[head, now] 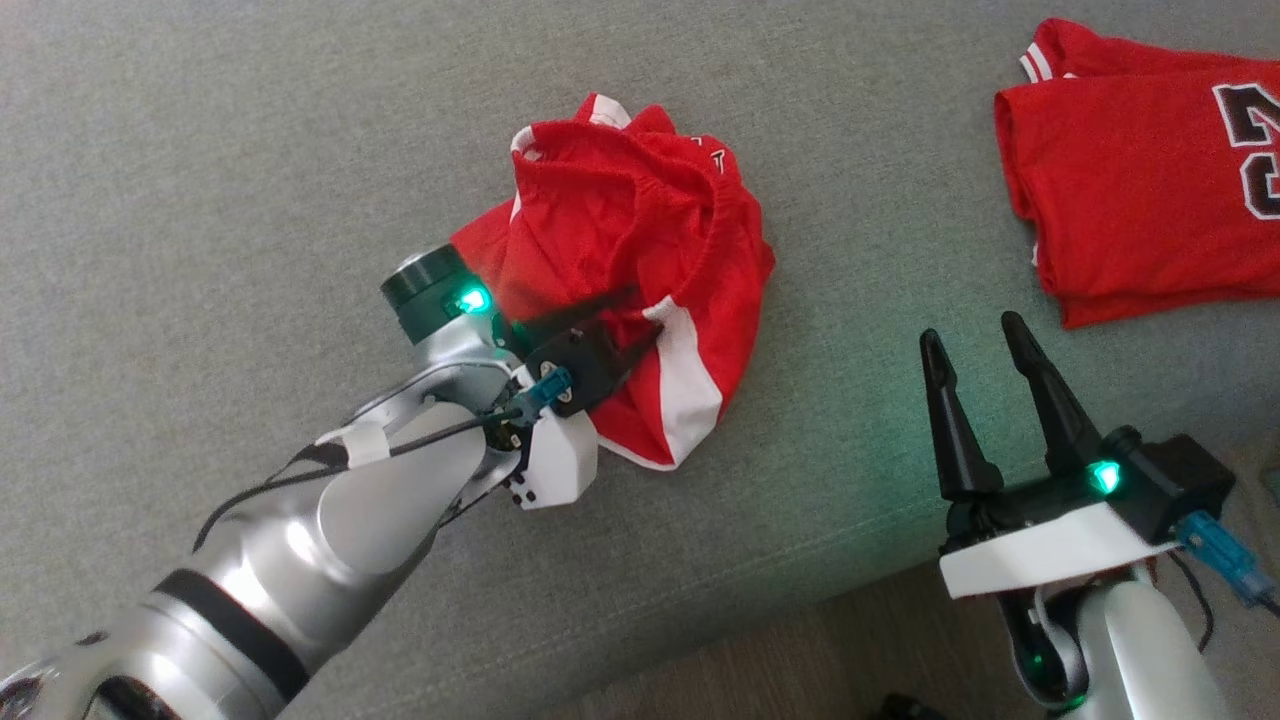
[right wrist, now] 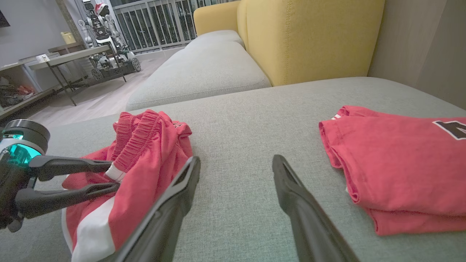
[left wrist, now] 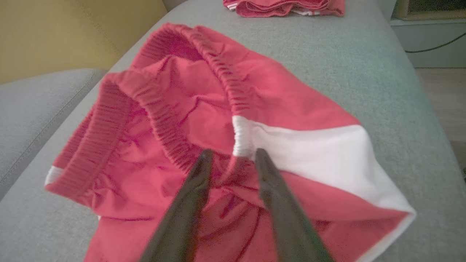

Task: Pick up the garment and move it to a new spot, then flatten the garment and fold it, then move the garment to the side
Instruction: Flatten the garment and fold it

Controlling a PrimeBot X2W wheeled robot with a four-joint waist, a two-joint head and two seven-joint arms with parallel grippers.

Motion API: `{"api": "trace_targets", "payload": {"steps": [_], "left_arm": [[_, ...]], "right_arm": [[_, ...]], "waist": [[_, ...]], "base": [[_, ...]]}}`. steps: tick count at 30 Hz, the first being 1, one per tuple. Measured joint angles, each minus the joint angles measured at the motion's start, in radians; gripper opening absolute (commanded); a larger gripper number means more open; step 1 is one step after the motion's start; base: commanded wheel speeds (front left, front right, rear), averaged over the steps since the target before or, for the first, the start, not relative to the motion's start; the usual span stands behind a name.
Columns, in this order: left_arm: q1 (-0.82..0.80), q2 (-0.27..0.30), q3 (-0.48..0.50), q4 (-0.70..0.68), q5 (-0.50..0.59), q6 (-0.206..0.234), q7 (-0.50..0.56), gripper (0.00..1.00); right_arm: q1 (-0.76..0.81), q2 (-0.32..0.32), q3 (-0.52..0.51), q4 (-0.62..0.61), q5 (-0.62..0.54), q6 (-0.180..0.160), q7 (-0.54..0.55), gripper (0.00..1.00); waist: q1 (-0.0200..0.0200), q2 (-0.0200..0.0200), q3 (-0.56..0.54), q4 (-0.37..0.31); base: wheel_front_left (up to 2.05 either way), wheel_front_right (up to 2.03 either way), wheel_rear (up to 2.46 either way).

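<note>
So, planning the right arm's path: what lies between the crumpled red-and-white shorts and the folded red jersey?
Bare grey sofa fabric, plain in the head view; the red-and-white shorts and folded red jersey lie apart.

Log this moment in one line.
left gripper: open, astride shorts waistband | right gripper: open, empty | shirt: folded, apart

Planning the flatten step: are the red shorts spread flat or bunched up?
Bunched up: the red shorts sit crumpled in a heap, waistband standing open.
</note>
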State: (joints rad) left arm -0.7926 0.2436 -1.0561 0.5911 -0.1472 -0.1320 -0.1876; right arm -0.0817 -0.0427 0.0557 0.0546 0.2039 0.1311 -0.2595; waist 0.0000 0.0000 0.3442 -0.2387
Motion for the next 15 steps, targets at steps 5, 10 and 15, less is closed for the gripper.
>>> {"api": "trace_targets", "payload": {"steps": [5, 10, 15], "left_arm": [[-0.019, 0.012, -0.059, 0.0, -0.008, 0.0, -0.021, 0.0], [-0.033, 0.015, -0.104, -0.039, -0.097, 0.0, -0.036, 0.0], [-0.063, 0.018, -0.159, -0.142, -0.371, 0.0, -0.016, 0.0]], "right_arm": [[0.0, 0.0, -0.013, 0.0, 0.0, 0.0, 0.0, 1.0], [0.001, 0.0, -0.018, 0.002, 0.0, 0.0, 0.0, 1.0], [0.002, 0.0, -0.002, 0.014, 0.001, 0.0, 0.0, 1.0]], "waist": [[0.0, 0.0, -0.009, 0.002], [0.0, 0.0, -0.025, 0.015], [0.0, 0.0, -0.055, 0.026]], "base": [[0.0, 0.0, 0.0], [0.0, 0.0, 0.0], [0.0, 0.0, 0.0]]}}
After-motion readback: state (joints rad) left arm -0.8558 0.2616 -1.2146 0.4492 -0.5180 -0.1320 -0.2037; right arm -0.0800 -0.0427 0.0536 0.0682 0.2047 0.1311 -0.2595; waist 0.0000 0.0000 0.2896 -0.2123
